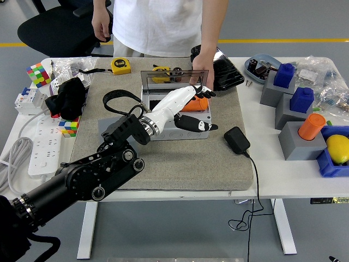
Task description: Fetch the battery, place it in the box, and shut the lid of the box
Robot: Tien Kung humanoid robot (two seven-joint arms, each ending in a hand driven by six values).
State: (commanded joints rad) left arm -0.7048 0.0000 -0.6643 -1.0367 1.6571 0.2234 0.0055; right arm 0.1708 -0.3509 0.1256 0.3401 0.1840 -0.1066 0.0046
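Observation:
The grey box (173, 132) stands open on the grey mat, at its far middle. An orange battery (196, 104) lies inside it at the right end. The clear lid (163, 82) stands upright at the box's back edge. A person's hand (200, 75) rests on the lid's right top corner. My left hand (208, 109), white with black fingertips, reaches over the box from the left. Its fingers (205, 90) are spread just above the battery, near the lid and the person's hand, and its thumb (203, 126) is over the front wall. It holds nothing.
A black power adapter (236, 139) with its cable lies right of the box. A yellow tape measure (121, 65) and a black pouch (224, 70) lie at the back. Grey blocks (297, 143) with blue and orange pieces stand at right. A power strip (41, 144) lies at left.

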